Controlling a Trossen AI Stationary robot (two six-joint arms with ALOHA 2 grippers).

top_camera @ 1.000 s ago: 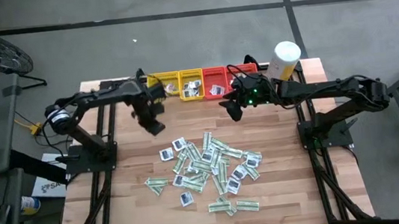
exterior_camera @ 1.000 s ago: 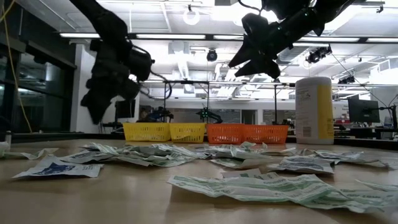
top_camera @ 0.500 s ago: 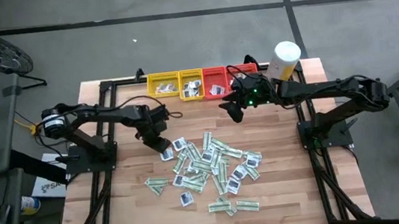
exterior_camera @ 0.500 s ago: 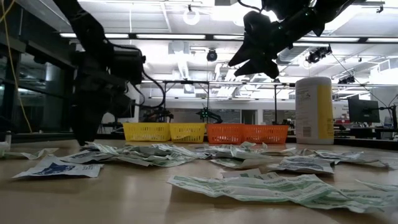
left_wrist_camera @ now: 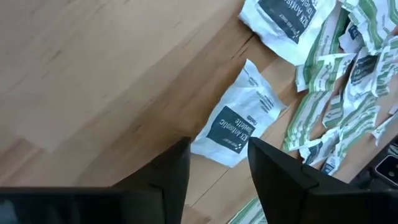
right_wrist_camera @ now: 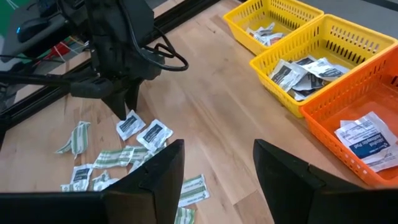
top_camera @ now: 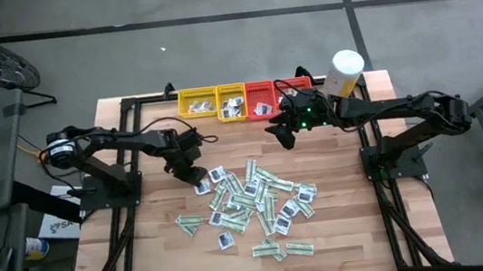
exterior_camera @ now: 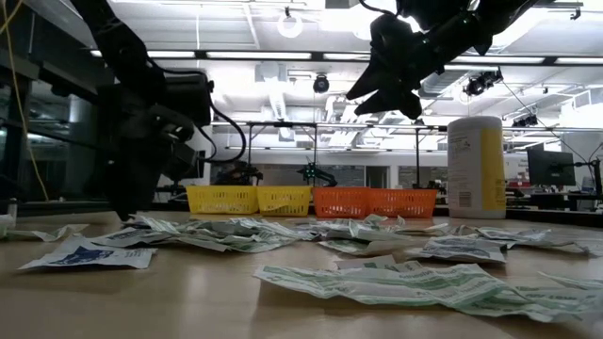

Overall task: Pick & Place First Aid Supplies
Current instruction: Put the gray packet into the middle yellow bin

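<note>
The first aid supplies [top_camera: 254, 202] lie scattered flat on the wooden table, white-and-green strips mixed with white squares. My left gripper [top_camera: 195, 177] is open and points steeply down at the pile's far left edge. In the left wrist view its fingers [left_wrist_camera: 217, 171] stand either side of the near corner of one white square packet with a dark blue centre [left_wrist_camera: 239, 124]; I cannot see them touch it. My right gripper [top_camera: 283, 136] hangs open well above the table, in front of the trays, with nothing between its fingers [right_wrist_camera: 217, 177].
Along the far edge stand two yellow trays [top_camera: 199, 104] [top_camera: 231, 103] and two red ones [top_camera: 261, 102], each with a few packets inside. A tall white-and-yellow canister [top_camera: 345, 72] stands at the far right. Bare wood lies left of and nearer than the pile.
My left gripper has come down from in front of the yellow trays toward the table's near edge, tipping more steeply, and now stands just above the table at the pile's far left packet. The packets have not moved.
</note>
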